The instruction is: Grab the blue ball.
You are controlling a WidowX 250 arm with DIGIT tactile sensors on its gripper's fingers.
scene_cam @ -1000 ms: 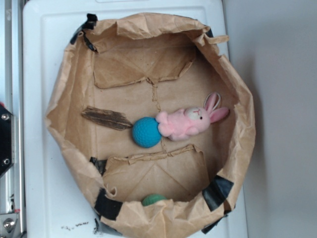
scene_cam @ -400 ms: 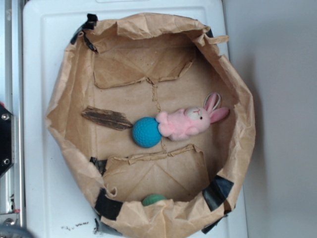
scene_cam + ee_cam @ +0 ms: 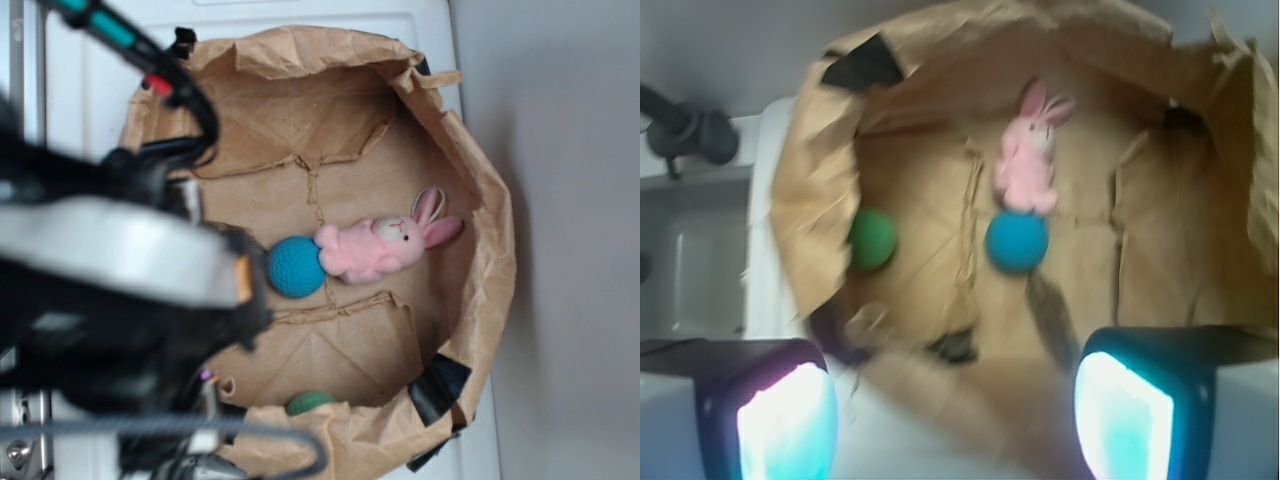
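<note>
- Inside the paper bag [image 3: 470, 190], on its flat brown floor, the blue ball [image 3: 295, 266] lies touching the rear end of the pink bunny [image 3: 385, 245]; the wrist view shows the same pair, ball [image 3: 1016, 241] just below bunny [image 3: 1028, 160].
- Above the bag's near rim, the gripper [image 3: 955, 405] hangs with its jaws wide apart and nothing between them, well short of the ball.
- Risk: since bunny and ball touch, a jaw coming down on that side could land on the plush, pinching it along with the ball or shoving both away.
- Risk: the ball is round and would likely roll; an off-centre closing could squirt it out sideways.
- Risk: the bag's crumpled rim stands high, and the arm [image 3: 120, 260] crosses over it; a low descent could snag the paper and drag the whole bag across the tabletop [image 3: 90, 60].
- Risk: a smaller green ball [image 3: 872, 238] lies near the bag wall; aiming there would take the wrong thing.
- The wrist view is blurred, so fine alignment cannot be judged.
</note>
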